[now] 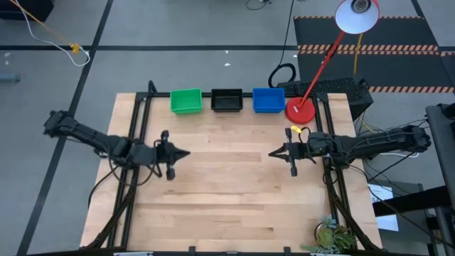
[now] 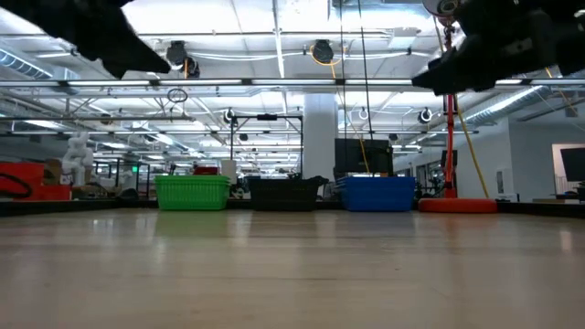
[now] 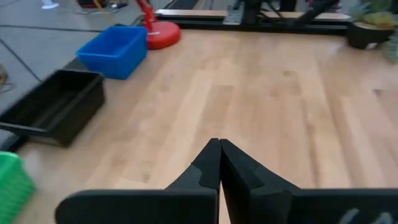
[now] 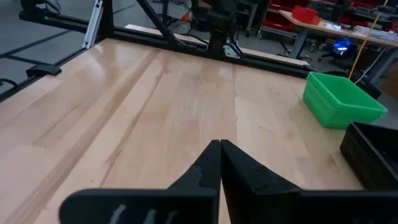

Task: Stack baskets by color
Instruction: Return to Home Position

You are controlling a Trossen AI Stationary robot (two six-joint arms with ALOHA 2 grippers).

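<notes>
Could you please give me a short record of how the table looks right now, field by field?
Far edge row: green mesh plastic basket, black mesh plastic basket, blue mesh plastic basket, side by side
Beside blue: red round lamp base
Left claw: shut, empty, above the wooden table
Right claw: shut, empty, above the table

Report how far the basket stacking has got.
Looks done: the green baskets, black baskets and blue baskets each occupy one spot in a row at the table's far edge, with none loose elsewhere; the layers cannot be counted. In hand: nothing. The left end effector and right end effector hover shut and empty. Left: apparently only parking the arms.
</notes>
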